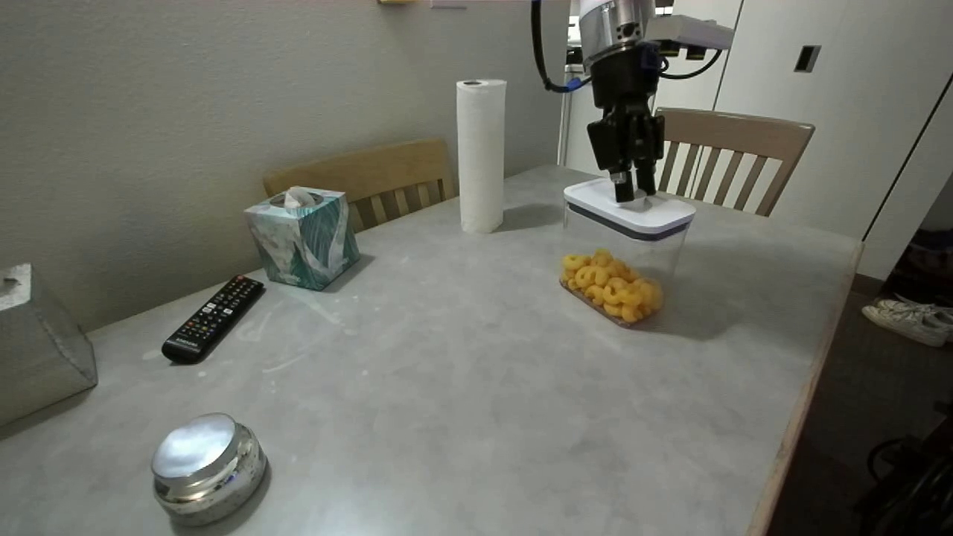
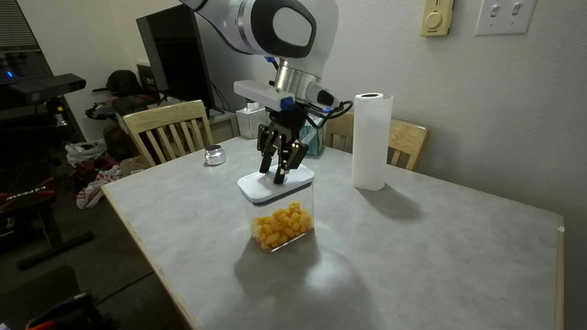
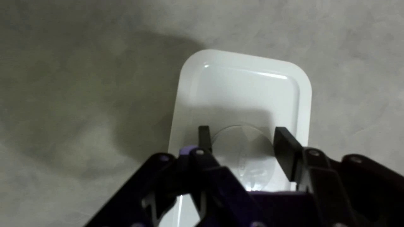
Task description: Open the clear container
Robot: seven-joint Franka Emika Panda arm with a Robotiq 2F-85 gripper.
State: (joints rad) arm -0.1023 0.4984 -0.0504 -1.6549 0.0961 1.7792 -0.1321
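The clear container (image 1: 633,249) stands upright on the table with orange puffs inside. It also shows in an exterior view (image 2: 302,197). Its flat white lid (image 1: 595,195) sits on top, with a dark seal under its rim, and fills the middle of the wrist view (image 3: 240,88). A round button (image 3: 243,151) stands up from the lid's middle. My gripper (image 3: 242,135) points down with one finger on each side of the button, level with its edges and with no visible gap. It also shows in both exterior views (image 1: 633,193) (image 2: 271,174). The button's near part is hidden by the gripper.
A paper towel roll (image 1: 481,156) stands near the container. A teal tissue box (image 1: 305,238), a black remote (image 1: 214,320), a grey box (image 1: 45,350) and a round shiny tin (image 1: 207,469) are farther along the table (image 1: 447,387). Wooden chairs (image 2: 169,133) stand at its edges.
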